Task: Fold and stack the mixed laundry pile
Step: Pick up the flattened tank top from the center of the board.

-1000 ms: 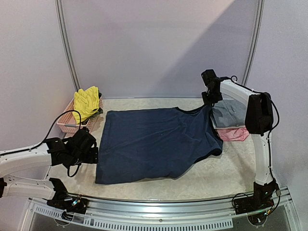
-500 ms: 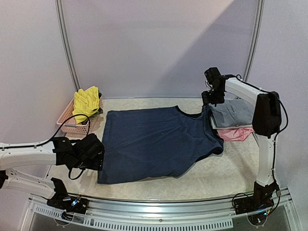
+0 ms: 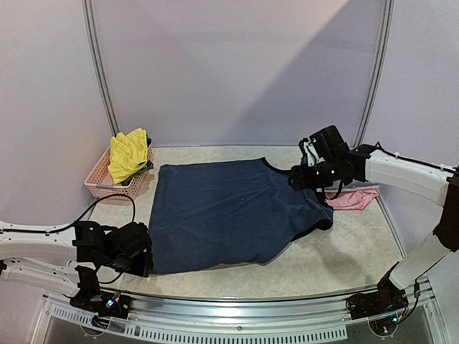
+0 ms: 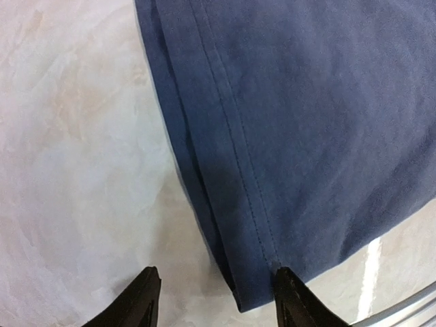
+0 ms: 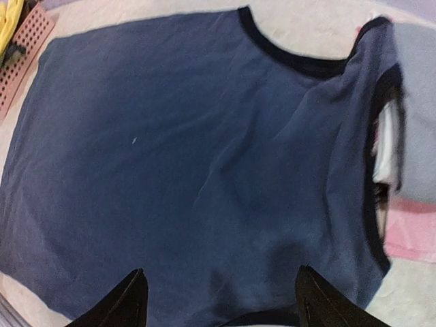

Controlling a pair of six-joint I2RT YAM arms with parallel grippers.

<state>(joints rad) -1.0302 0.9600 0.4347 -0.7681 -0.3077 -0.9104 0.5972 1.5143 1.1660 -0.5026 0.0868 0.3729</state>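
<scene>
Both arms have shifted in the last sec: the right one has swung down from the far-right stack and let go of the strap it was holding up, while the left has slid in low along the near edge.

One navy top (image 3: 237, 215) lies spread flat at table ctr, neck to the far right, hem to the left. Its near-left hem corner sits btw the fingers of the left gripper (image 4: 214, 303). They stand apart on either side of the cloth and aren't closed on it; one tip is right at the hem edge. High over the top's right shoulder hangs the right gripper (image 3: 295, 178), jaws wide apart, holding nothing. Its wrist view takes in nearly the whole top below.

Other laundry, one of each: a yellow garment (image 3: 128, 154) is heaped in the pink basket (image 3: 100, 183) at far left, near the top's far hem corner. At far right are a grey piece (image 5: 417, 109) over a white piece (image 5: 385, 146), w/ a pink piece (image 3: 351, 198) poking out on the near side. The top's armhole edge touches that stack.

Count: 2 arms, 2 grippers, 1 basket, 5 garments, all on one pale table (image 3: 337, 251).
</scene>
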